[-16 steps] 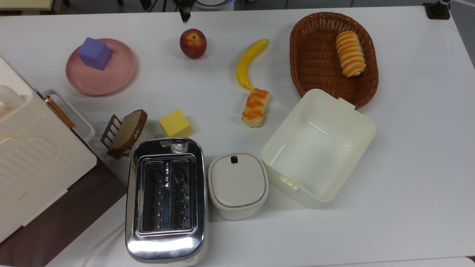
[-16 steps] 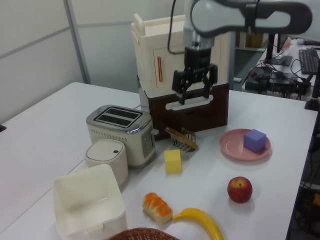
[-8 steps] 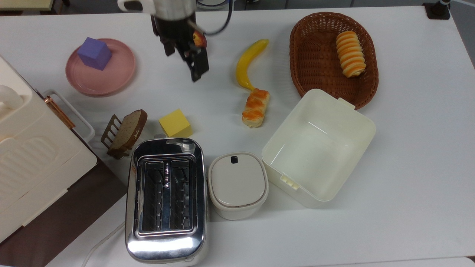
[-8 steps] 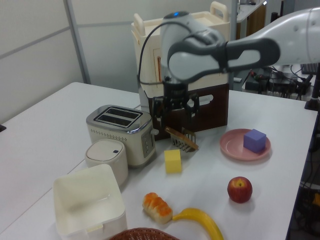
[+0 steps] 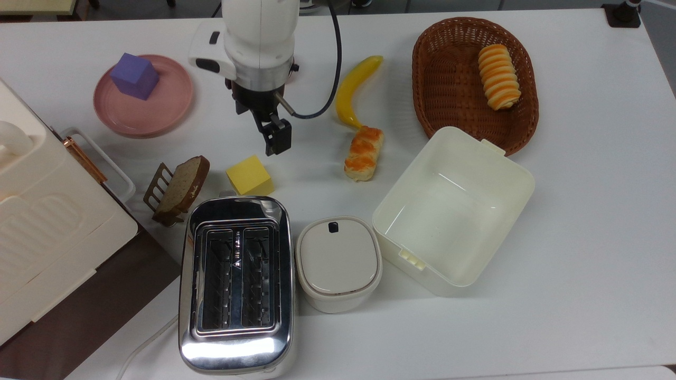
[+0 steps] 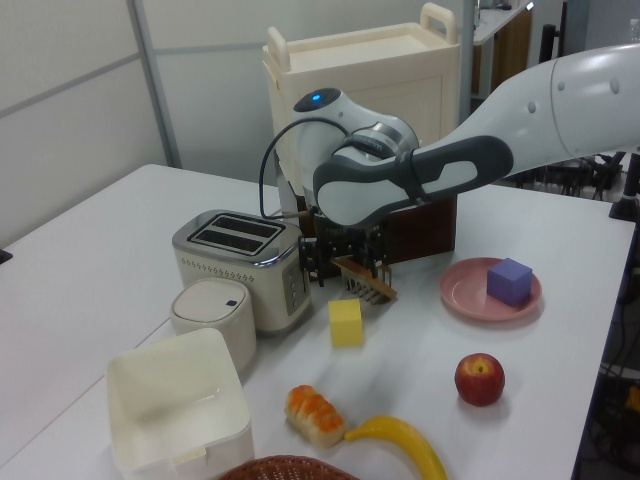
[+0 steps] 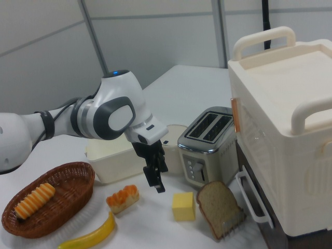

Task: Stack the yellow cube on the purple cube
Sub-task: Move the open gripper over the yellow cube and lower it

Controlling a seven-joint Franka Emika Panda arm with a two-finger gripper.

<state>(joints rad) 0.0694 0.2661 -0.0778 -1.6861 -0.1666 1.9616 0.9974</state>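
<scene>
The yellow cube (image 5: pixel 250 176) (image 6: pixel 346 322) (image 7: pixel 184 206) rests on the white table just behind the toaster (image 5: pixel 235 285) in the top view. On a pink plate (image 5: pixel 158 113) at the top view's upper left sits the purple cube (image 5: pixel 134 75) (image 6: pixel 510 281). My gripper (image 5: pixel 260 123) (image 6: pixel 346 272) (image 7: pixel 156 175) hangs a little above the table, up and to the right of the yellow cube in the top view, apart from it. Its fingers (image 5: pixel 278 139) stand open and hold nothing.
A bread slice in a small rack (image 5: pixel 178 186) stands left of the yellow cube in the top view. A banana (image 5: pixel 353 89), a pastry (image 5: pixel 363 153), a wicker basket (image 5: pixel 422 89), a white tub (image 5: pixel 422 269) and a lidded pot (image 5: pixel 338 261) lie right. An apple (image 6: pixel 479 378) and a large cream box (image 5: pixel 42 211) flank them.
The arm has come down from the back of the table toward the yellow cube. In the top view it now covers the apple. Both cubes stay put.
</scene>
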